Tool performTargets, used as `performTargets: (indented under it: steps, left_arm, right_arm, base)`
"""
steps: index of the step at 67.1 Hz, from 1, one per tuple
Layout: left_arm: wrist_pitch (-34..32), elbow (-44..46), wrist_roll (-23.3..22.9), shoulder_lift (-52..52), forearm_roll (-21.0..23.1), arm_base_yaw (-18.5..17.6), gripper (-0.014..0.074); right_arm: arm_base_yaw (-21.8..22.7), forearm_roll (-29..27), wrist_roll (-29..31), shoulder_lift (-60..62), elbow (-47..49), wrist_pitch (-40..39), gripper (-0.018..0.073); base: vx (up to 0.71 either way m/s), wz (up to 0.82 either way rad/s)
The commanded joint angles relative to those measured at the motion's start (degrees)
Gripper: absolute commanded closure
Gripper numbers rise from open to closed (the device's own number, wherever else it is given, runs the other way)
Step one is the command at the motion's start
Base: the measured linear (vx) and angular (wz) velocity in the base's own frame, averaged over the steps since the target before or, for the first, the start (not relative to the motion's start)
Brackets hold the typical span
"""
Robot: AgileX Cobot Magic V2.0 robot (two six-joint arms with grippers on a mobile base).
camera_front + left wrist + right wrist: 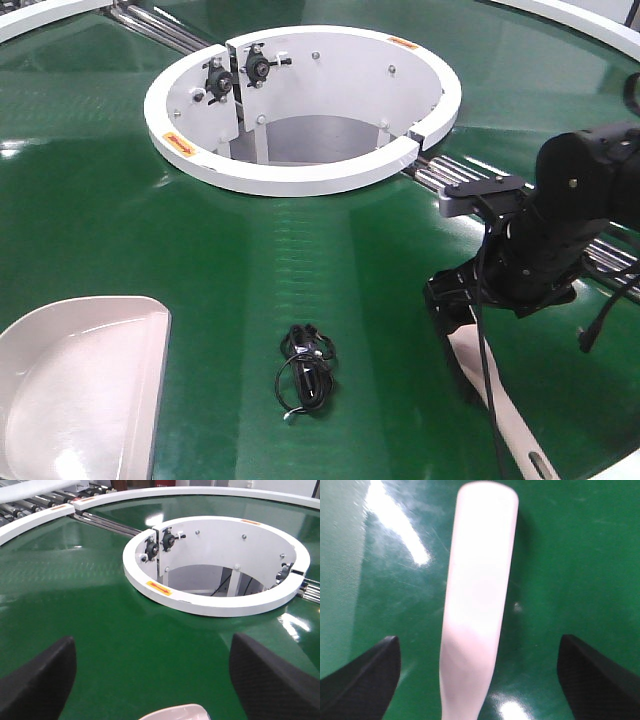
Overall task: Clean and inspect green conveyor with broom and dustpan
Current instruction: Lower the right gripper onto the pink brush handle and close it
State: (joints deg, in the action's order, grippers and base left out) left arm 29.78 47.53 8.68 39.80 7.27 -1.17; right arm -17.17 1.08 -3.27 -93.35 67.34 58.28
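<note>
- Right gripper (477, 655): released, with one jaw on either side of the broom (477, 595) handle and neither touching it.
- Broom: lies flat on the green conveyor (200, 220), directly beneath this gripper. It is probably light, rigid, slippery plastic, so grasp it mid-handle, across its width.
- Left gripper (152, 675): released, with the dustpan (175, 712) edge just below it.

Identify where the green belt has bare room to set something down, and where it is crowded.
Bare belt lies between the white hub ring and the dustpan, and between ring and cable tangle. Crowded: right pincer over the broom.
</note>
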Motion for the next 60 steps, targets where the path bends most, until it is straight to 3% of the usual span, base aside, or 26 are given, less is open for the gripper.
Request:
performTargets:
  steps: [1,27,39,48,60]
  left_arm:
    - [-3.22,2.02,-0.20,0.14,0.78,-0.29,0.0023]
    - [-3.08,2.02,-0.20,-0.06,0.78,-0.29,0.0023]
    - [-2.95,2.02,-0.20,-0.22,0.78,-0.29,0.0023]
    - [-2.59,2.02,-0.20,-0.27,0.78,-0.29,0.0023]
    - [-1.96,2.02,-0.20,-0.27,0.78,-0.29,0.0023]
  right_arm:
    - [0.36,0.08,0.98,0.36,1.91,-1.30,-0.0031]
    - [0.36,0.08,1.03,-6.95,4.93,-2.51,-0.0027]
    - [0.36,-0.29,1.47,-9.41,5.80,-3.07,0.0052]
    - [0.36,-1.60,1.47,-10.52,5.80,-2.53,0.0197]
    - [0.36,-1.66,1.41,-10.16,5.94,-1.53,0.0552]
  base:
    - [0.00,0.00]
    - [0.00,0.00]
    - [0.00,0.00]
    - [0.00,0.00]
    - [0.00,0.00]
